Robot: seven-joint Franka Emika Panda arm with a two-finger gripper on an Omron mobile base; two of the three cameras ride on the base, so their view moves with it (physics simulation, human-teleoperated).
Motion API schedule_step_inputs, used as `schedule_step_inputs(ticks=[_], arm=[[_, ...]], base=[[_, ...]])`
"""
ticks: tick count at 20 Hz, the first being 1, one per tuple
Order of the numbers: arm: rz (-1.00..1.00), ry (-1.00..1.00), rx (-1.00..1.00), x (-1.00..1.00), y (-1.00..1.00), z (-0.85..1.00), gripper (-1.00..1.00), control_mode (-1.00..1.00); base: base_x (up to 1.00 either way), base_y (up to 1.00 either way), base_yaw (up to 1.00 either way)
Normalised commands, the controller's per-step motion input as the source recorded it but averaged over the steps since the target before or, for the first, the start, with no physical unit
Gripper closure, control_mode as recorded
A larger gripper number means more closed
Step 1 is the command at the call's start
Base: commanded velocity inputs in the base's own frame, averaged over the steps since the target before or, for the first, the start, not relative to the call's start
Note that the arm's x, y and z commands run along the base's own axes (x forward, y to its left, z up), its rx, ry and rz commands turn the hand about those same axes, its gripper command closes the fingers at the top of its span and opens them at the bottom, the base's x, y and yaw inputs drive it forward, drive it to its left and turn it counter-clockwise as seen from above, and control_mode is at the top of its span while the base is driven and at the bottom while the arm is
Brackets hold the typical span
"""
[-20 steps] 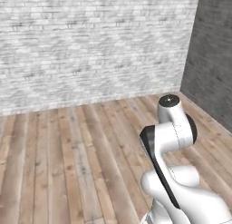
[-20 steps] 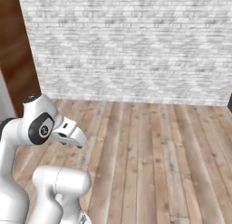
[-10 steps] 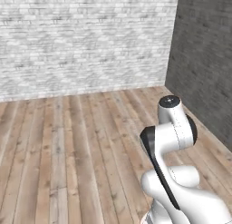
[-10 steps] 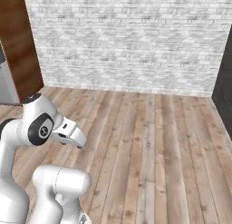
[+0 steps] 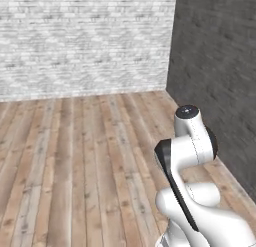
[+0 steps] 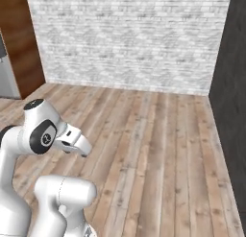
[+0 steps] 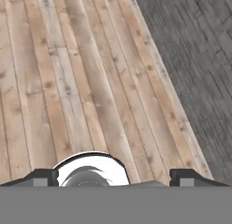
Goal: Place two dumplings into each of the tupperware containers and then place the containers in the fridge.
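Claw (image 7: 113,177) spread and empty over bare wooden floor (image 5: 75,156); fridge (image 6: 7,70) edge lies off to the arm's left.

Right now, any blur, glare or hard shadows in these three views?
Left base view: dark wall smeared, as by motion blur; brick wall soft; no glare. Right base view: flat, even light, only a faint shadow under the arm; floor planks fairly crisp. Hand view: planks sharp near the open gripper, no highlights, no cast shadows.
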Motion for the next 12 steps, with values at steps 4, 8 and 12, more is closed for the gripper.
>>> schedule_step_inputs(ticks=[4,8,12], arm=[[0.00,0.00,0.00,0.00,0.00,0.00,-1.00,1.00],[0.00,0.00,0.00,0.00,0.00,0.00,-1.00,1.00],[0.00,0.00,0.00,0.00,0.00,0.00,-1.00,1.00]], base=[[-0.71,-0.93,0.09],[-0.71,-0.86,0.08],[-0.89,-0.56,-0.01]])
